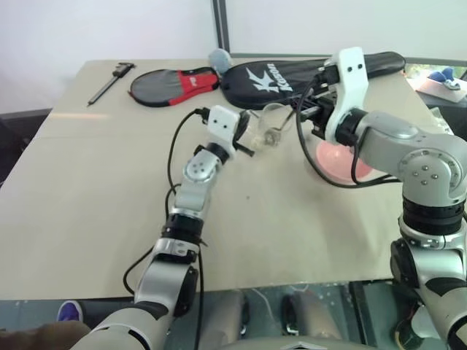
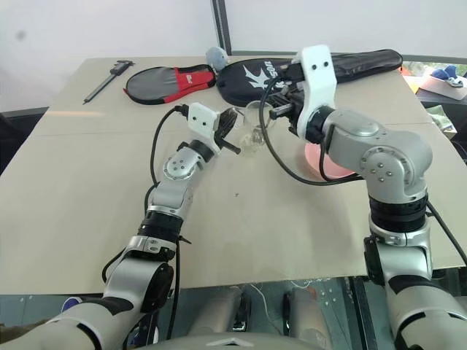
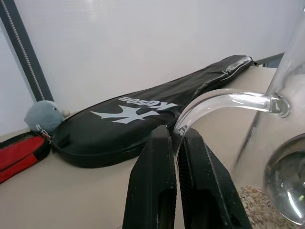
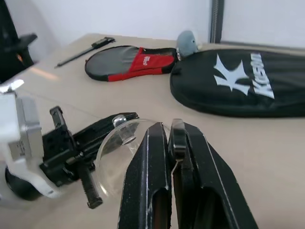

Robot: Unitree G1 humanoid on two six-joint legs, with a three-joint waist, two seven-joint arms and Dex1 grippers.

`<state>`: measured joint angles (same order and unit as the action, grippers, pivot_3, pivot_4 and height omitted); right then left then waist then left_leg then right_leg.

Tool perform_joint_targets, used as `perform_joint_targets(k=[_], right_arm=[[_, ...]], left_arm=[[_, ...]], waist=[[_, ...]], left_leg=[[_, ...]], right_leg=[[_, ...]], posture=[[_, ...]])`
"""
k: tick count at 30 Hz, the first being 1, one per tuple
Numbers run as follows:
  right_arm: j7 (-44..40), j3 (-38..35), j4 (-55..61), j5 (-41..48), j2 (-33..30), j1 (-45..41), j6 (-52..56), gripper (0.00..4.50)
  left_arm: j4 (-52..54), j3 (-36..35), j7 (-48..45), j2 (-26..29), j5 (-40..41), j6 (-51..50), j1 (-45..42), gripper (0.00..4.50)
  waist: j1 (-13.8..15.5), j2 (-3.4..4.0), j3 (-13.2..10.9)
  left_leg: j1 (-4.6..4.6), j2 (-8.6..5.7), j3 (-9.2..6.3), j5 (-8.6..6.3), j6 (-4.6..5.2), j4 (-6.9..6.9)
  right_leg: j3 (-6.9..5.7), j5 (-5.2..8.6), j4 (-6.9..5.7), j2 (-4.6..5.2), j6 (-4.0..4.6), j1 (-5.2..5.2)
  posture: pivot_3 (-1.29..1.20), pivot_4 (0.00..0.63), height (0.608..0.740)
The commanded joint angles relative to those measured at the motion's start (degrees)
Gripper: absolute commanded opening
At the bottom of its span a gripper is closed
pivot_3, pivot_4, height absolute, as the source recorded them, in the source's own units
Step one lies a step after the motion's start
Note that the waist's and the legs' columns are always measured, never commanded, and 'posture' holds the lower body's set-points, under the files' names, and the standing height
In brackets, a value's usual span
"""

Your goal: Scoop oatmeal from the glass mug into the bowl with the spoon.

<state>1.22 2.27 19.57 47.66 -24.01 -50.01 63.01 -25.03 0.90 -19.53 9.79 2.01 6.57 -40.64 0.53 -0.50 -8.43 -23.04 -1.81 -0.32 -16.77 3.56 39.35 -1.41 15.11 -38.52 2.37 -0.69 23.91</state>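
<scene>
Pinching the curved handle of the small clear glass mug (image 1: 264,128) between its two black fingers, the left gripper (image 3: 177,157) holds the cup just ahead of itself; pale beige oatmeal flakes (image 3: 259,212) lie at the bottom of the glass. Close to that mug, on its far side from the left gripper, the right gripper (image 4: 170,138) has its fingers pressed together on the slim handle of the shiny silver metal spoon (image 3: 285,183), whose rounded bowl sits inside the glass, down near the flakes. The round shallow pink bowl (image 1: 343,162) rests on the tan table (image 1: 95,204) beneath the right forearm, nearer the robot than the right gripper and partly hidden by the arm.

A thin handle in flat fingers could twist as the spoon digs, tipping flakes out before they reach the bowl. A spoon pressing on the glass wall could lever the mug round its pinched handle, or knock it loose altogether.
</scene>
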Motion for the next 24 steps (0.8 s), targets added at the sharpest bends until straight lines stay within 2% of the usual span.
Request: perform_joint_targets(k=[1, 6, 14, 19, 24], right_arm=[[-1.84, -0.86, 1.78, 0.08, 2.02, -0.05, -0.11, 0.0], [1.85, -8.35, -0.66, 4.79, 9.33, 0.18, 3.5, 0.0], [12.34, -23.1, -6.61, 11.4, 15.73, -2.4, 8.16, 0.0], [21.65, -31.71, -10.18, 19.82, 17.53, -3.39, 8.92, 0.0], [29.22, -35.35, -11.67, 28.51, 16.0, -3.4, 7.2, 0.0]], left_arm=[[3.34, -1.21, 0.42, 0.35, 0.95, 2.03, -2.27, 0.04], [3.28, -1.35, 0.27, 0.48, 0.79, 2.36, -2.39, 0.04], [3.38, -1.13, 0.22, 0.23, 0.63, 2.61, -1.66, 0.04], [1.75, -1.19, -0.02, 0.11, 0.6, 2.78, -2.48, 0.04], [-0.08, -1.09, -0.31, 0.04, 0.52, 3.04, -3.56, 0.04]], waist=[[0.06, 0.0, 0.0], [0.1, 0.0, 0.0], [0.14, 0.0, 0.0], [0.08, 0.0, 0.0], [0.11, 0.0, 0.0]], left_leg=[[0.0, 0.0, 0.0, 0.0, 0.0, 0.0], [0.01, 0.0, -0.01, 0.0, -0.01, 0.02], [0.01, -0.03, -0.01, 0.01, -0.01, 0.02], [0.02, -0.03, -0.01, 0.01, -0.02, 0.01], [0.02, -0.03, 0.01, 0.01, -0.02, 0.01]], right_leg=[[0.0, 0.0, 0.0, 0.0, 0.0, 0.0], [0.0, 0.0, -0.06, 0.01, 0.0, 0.0], [-0.01, 0.0, -0.07, 0.02, 0.0, 0.0], [-0.01, 0.0, -0.28, 0.01, 0.0, 0.01], [0.0, 0.0, -0.29, 0.0, 0.0, 0.01]], posture=[[0.0, 0.15, 0.74], [0.0, 0.15, 0.74], [0.0, 0.15, 0.74], [0.0, 0.15, 0.74], [0.0, 0.15, 0.74]])
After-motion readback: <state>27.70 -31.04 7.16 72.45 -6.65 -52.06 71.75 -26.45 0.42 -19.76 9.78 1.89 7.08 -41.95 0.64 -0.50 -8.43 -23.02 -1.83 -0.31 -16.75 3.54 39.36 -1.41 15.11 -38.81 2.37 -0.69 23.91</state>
